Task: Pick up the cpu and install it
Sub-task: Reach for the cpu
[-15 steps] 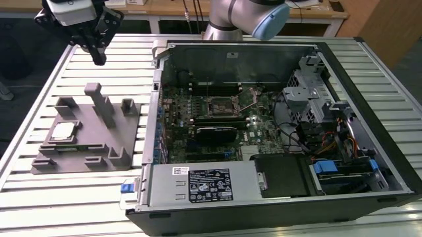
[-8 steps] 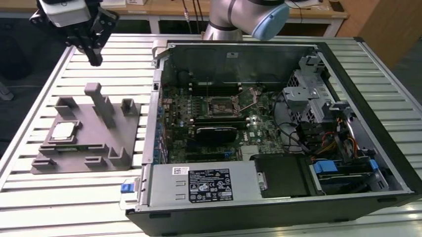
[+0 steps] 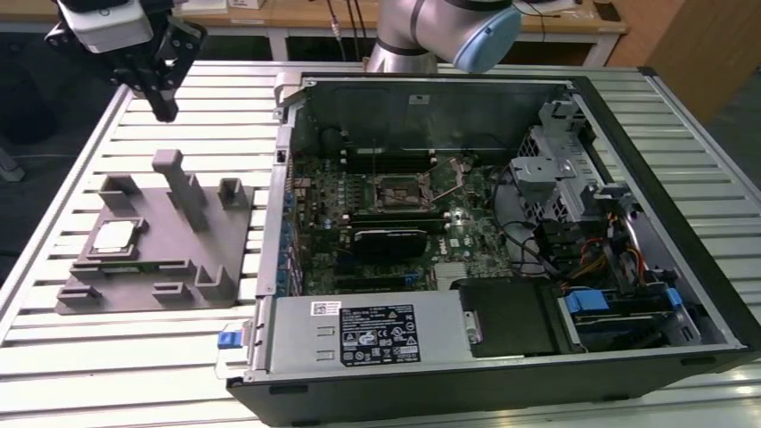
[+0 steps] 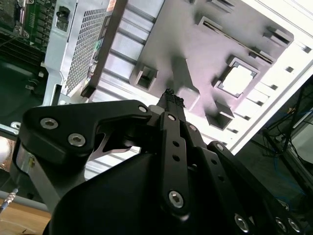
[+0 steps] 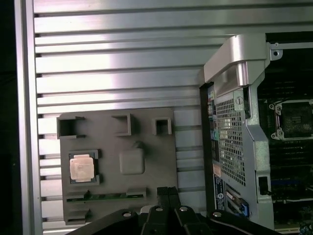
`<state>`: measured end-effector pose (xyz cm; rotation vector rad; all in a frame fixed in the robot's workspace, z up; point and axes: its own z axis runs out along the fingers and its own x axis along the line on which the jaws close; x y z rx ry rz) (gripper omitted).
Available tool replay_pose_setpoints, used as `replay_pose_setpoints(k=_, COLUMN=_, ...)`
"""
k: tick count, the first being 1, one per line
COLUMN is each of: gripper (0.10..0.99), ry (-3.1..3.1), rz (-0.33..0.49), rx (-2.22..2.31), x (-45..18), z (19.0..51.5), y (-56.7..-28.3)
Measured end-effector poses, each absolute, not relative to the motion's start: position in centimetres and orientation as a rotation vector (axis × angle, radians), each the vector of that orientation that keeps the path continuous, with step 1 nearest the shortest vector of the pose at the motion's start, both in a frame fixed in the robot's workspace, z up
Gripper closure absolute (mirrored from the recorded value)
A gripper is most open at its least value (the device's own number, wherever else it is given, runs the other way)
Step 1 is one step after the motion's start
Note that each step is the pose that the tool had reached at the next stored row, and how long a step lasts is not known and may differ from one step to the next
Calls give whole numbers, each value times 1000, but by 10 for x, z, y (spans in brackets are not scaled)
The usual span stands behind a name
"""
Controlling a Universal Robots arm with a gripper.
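Note:
The cpu [image 3: 116, 236] is a small square chip with a silvery top, lying flat in a recess of the grey plastic fixture [image 3: 167, 267] on the exterior view's left. Both wrist views show it in that recess: first wrist view cpu [image 5: 81, 168], second wrist view cpu [image 4: 238, 80]. My gripper [image 3: 166, 109] hangs high above the table past the fixture's far end, well apart from the chip. Its fingers [image 5: 163, 192] are pressed together with nothing between them, and the gripper [image 4: 168, 95] points down at the fixture [image 4: 186, 54]. The open socket [image 3: 405, 189] sits on the motherboard.
An open computer case [image 3: 666, 178] lies on the slatted metal table [image 3: 71, 357], to the exterior view's right of the fixture. Its metal wall edge [image 5: 234, 63] rises beside the fixture [image 5: 146, 147]. Upright posts [image 3: 178, 174] stand on the fixture. Cables and drive bays crowd the case's right side.

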<state>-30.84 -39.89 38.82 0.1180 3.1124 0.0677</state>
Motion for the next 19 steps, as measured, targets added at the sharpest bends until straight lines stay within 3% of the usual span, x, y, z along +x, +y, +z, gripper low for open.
replay_pose_setpoints(k=19, gripper=980, ry=3113, rz=68, rx=118, x=-323, z=375, y=-399)
